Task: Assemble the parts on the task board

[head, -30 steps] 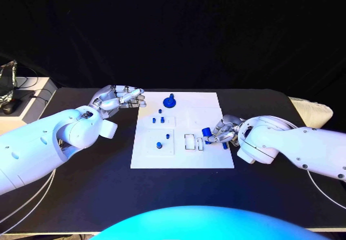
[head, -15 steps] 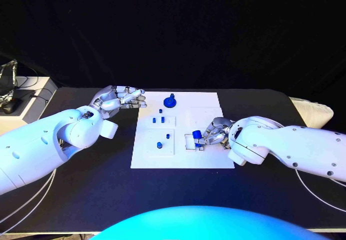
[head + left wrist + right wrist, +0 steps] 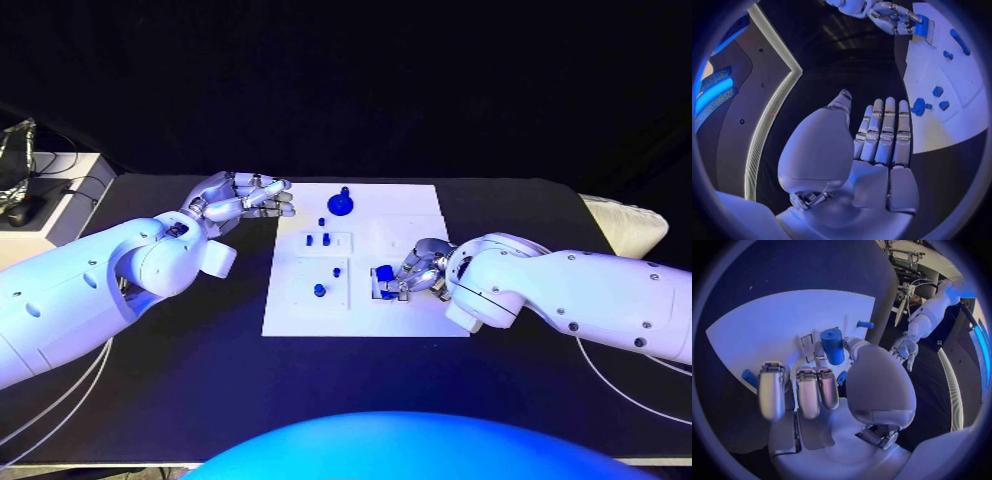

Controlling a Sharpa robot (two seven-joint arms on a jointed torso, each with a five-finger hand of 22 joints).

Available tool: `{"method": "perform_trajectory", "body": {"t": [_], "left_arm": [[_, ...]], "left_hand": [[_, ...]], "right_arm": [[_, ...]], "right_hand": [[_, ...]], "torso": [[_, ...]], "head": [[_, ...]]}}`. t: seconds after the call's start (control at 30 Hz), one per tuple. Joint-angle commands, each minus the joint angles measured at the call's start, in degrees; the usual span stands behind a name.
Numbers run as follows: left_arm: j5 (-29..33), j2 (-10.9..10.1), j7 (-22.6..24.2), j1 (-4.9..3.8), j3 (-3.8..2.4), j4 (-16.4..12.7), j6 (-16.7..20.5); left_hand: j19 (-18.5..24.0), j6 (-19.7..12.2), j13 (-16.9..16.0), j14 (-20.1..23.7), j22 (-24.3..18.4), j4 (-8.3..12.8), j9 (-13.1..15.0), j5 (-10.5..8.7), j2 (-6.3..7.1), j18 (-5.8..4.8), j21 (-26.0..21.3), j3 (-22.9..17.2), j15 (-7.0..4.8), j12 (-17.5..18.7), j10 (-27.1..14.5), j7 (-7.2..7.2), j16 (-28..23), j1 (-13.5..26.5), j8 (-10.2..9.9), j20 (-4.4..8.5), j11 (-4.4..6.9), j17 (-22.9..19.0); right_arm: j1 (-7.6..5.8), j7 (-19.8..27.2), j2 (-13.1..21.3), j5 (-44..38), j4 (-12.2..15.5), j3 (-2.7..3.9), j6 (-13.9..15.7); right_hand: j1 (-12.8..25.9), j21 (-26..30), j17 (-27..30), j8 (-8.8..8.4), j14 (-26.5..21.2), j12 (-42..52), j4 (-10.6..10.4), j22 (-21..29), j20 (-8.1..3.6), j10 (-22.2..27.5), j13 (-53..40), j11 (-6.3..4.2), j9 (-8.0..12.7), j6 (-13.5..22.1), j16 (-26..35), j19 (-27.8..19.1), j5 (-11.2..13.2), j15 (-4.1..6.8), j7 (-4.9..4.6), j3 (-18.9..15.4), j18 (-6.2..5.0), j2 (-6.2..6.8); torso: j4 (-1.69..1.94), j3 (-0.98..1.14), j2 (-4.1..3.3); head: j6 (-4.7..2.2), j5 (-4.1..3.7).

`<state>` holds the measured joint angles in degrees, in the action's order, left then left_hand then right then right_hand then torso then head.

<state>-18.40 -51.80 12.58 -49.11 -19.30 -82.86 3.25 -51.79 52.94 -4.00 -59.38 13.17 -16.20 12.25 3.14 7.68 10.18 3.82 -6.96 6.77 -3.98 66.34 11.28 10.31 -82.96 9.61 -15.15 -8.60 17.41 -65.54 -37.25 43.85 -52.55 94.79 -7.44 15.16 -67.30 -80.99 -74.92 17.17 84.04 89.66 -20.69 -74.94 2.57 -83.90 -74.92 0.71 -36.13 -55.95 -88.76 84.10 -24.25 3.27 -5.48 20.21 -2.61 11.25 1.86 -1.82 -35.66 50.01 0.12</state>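
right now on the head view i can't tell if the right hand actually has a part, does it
Observer: Yes. The right wrist view shows the right hand pinching a blue cylinder between thumb and fingers.
Operator: where's it at
Observer: Right by the slotted white holder on the task board; I cannot tell whether it touches.
Operator: left hand carrying anything
Observer: No. In the left wrist view the left hand has straight fingers and a bare palm.

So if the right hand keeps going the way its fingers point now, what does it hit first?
Most likely the white slotted block on the task board. The right hand holds a blue cylinder just above that block, fingers pointing almost straight down at the board. Depth is unclear, so the part may reach it first.
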Motion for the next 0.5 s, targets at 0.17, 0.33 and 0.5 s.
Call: {"method": "perform_trajectory", "body": {"t": [0.17, 0.33, 0.5], "left_arm": [[-0.08, -0.02, -0.06, -0.01, -0.04, -0.22, -1.03], [-0.04, -0.09, -0.22, -0.01, -0.04, -0.28, -1.07], [-0.03, -0.16, -0.38, -0.01, -0.04, -0.33, -1.05]], "left_hand": [[0.21, 0.03, 0.05, -0.17, -0.09, -0.03, -0.10, -0.30, 0.02, 0.26, -0.10, 0.51, 0.21, 0.38, -0.37, 0.26, -0.37, -0.41, -0.25, -0.26, -0.07, 0.03], [0.31, -0.01, 0.07, -0.14, -0.20, -0.15, -0.17, -0.30, 0.00, 0.25, -0.14, 0.68, 0.25, 0.40, -0.53, 0.34, -0.46, -0.33, -0.31, -0.29, -0.13, 0.03], [0.37, -0.06, 0.08, -0.13, -0.29, -0.22, -0.22, -0.30, -0.02, 0.25, -0.15, 0.83, 0.28, 0.41, -0.67, 0.41, -0.53, -0.26, -0.37, -0.31, -0.19, 0.03]], "right_arm": [[0.01, -0.58, -0.69, -0.30, -1.11, -0.02, -1.61], [0.00, -0.74, -1.06, -0.53, -1.78, -0.02, -2.06], [0.00, -0.76, -1.32, -0.64, -2.15, -0.02, -2.35]], "right_hand": [[0.87, -0.01, -11.60, -0.08, 5.21, 0.10, 6.29, -12.21, -0.21, -5.94, -14.88, -0.12, 0.16, -0.73, -0.20, 4.30, 0.42, 0.10, 0.36, 6.81, 0.93, -0.08], [1.53, 0.07, -11.55, -0.15, 5.20, -0.05, 6.10, -12.20, -0.17, -5.84, -14.76, -0.08, 0.12, -0.67, -0.18, 4.29, 0.91, 0.06, 0.31, 6.78, 0.91, 0.18], [2.98, 0.29, -11.46, -0.33, 5.18, -0.48, 5.64, -12.17, -0.06, -5.56, -14.43, 0.05, -0.01, -0.55, -0.14, 4.24, 3.63, -0.06, 0.19, 6.42, 0.88, 0.85]], "torso": [[-0.01, 0.00, 0.01], [-0.03, 0.03, -0.05], [0.00, 0.03, -0.05]], "head": [[-0.01, 0.11], [-0.01, 0.21], [-0.01, 0.34]]}}
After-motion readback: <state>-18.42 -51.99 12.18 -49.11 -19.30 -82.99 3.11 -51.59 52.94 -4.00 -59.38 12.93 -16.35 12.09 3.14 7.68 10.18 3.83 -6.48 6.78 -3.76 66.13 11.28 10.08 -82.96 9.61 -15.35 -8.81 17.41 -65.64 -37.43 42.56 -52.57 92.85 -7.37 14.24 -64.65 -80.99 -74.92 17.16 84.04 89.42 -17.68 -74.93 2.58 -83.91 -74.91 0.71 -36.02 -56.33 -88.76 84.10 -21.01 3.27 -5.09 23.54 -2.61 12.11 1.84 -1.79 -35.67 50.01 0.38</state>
